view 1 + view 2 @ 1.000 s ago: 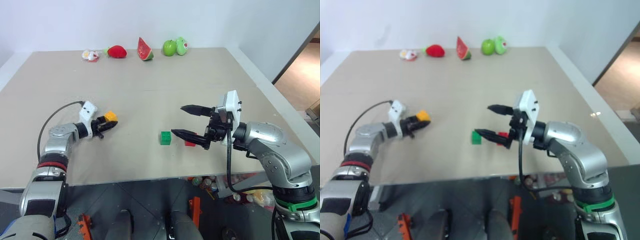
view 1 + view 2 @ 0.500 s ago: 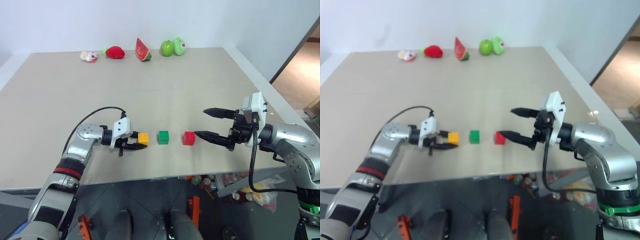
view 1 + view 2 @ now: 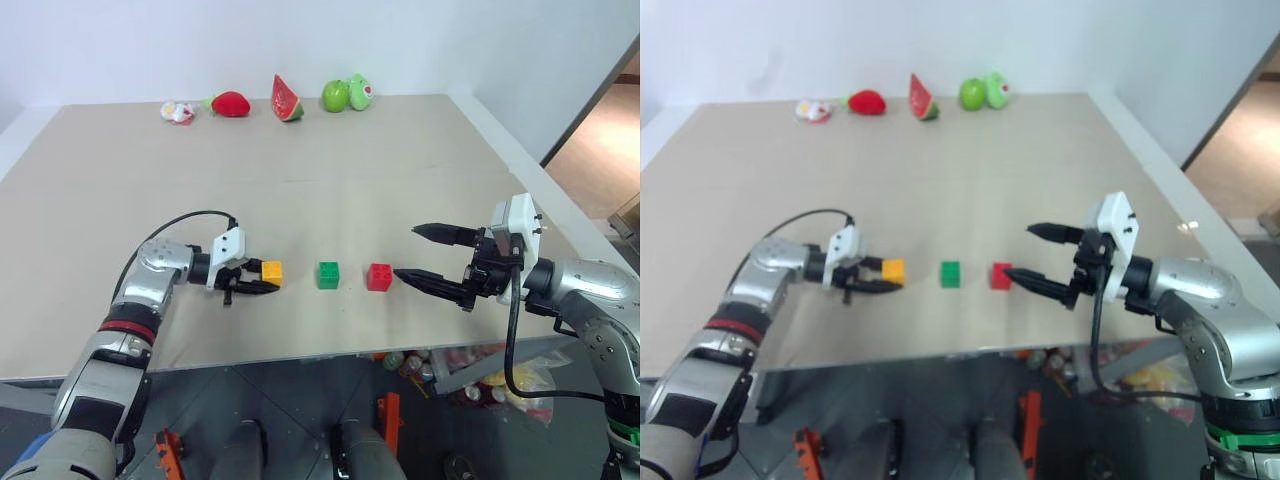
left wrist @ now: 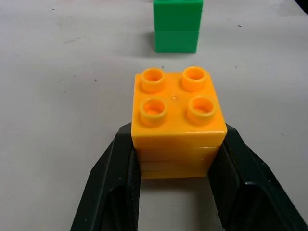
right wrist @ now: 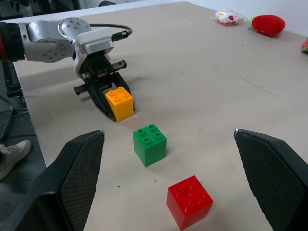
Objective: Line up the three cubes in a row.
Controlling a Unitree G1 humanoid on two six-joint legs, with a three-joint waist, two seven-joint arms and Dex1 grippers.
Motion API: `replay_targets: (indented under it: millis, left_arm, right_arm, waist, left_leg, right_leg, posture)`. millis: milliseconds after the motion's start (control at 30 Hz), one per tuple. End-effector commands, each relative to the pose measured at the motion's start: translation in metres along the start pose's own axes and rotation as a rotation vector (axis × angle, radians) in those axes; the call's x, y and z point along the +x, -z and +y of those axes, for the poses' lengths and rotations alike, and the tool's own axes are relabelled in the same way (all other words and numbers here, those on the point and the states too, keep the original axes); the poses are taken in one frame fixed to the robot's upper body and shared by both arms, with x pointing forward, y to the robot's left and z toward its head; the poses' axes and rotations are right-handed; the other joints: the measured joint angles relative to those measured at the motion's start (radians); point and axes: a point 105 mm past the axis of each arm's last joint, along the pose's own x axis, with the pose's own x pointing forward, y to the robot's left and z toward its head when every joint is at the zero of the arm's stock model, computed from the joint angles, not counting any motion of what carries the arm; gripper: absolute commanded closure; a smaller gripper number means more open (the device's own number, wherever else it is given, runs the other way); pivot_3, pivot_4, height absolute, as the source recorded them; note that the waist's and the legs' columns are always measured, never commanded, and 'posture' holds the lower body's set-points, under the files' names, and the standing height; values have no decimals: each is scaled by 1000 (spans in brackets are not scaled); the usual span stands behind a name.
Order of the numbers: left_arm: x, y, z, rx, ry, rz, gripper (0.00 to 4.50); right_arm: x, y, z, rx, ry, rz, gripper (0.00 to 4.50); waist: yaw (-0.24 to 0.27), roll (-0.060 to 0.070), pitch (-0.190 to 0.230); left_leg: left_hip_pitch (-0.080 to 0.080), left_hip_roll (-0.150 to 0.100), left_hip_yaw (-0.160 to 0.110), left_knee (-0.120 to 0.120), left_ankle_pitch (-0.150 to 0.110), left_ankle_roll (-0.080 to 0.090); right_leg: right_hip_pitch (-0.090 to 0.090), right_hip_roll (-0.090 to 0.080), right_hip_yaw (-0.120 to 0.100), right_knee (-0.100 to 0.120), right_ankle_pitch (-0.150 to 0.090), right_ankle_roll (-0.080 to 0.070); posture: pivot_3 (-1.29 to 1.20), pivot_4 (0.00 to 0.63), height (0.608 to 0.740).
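I see a beige worktop (image 3: 330,190) with three cubes in a row near its front edge — yellow-orange cube (image 3: 271,270), green cube (image 3: 328,274), red cube (image 3: 378,277). Along the far edge lie toy fruits — a strawberry (image 3: 232,103), a watermelon slice (image 3: 287,98), a green apple (image 3: 337,96).

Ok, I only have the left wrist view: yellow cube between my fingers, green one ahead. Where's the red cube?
Observer: The red cube sits on the table just beyond the green cube, in line with the yellow cube.
Operator: And the right gripper?
Observer: The right gripper is open, holding nothing, beside the red cube without touching it.
Operator: Anything else nearby?
Observer: Only toy fruits, such as the watermelon slice, at the table's far edge.
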Motion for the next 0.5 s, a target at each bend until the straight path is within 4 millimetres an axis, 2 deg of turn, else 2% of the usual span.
replay_targets:
  millis: [33, 367, 433, 500]
  left_arm:
    - [2, -9, -1, 14, 4, -31, 3171]
    - [10, -5, -8, -12, 18, -37, 3171]
    - [10, -3, -8, -20, 13, -35, 2150]
    - [7, 0, -5, -29, -12, -33, 1414]
  right_arm:
    - [1, -14, -3, -50, 0, -25, 0]
    - [3, -15, -5, -56, -10, -22, 0]
    - [3, -15, -5, -56, -10, -21, 0]
    - [3, -15, -5, -56, -9, -20, 0]
  waist:
    - [0, 0, 0]
    - [0, 0, 0]
    - [0, 0, 0]
    - [0, 0, 0]
  left_leg:
    - [0, 0, 0, 0, 0, 0]
    - [0, 0, 0, 0, 0, 0]
    - [0, 0, 0, 0, 0, 0]
    - [0, 0, 0, 0, 0, 0]
  right_leg:
    - [0, 0, 0, 0, 0, 0]
    - [0, 0, 0, 0, 0, 0]
    - [0, 0, 0, 0, 0, 0]
    - [0, 0, 0, 0, 0, 0]
  posture:
    - [0, 150, 740]
    - [0, 150, 740]
    - [0, 150, 740]
    - [0, 150, 740]
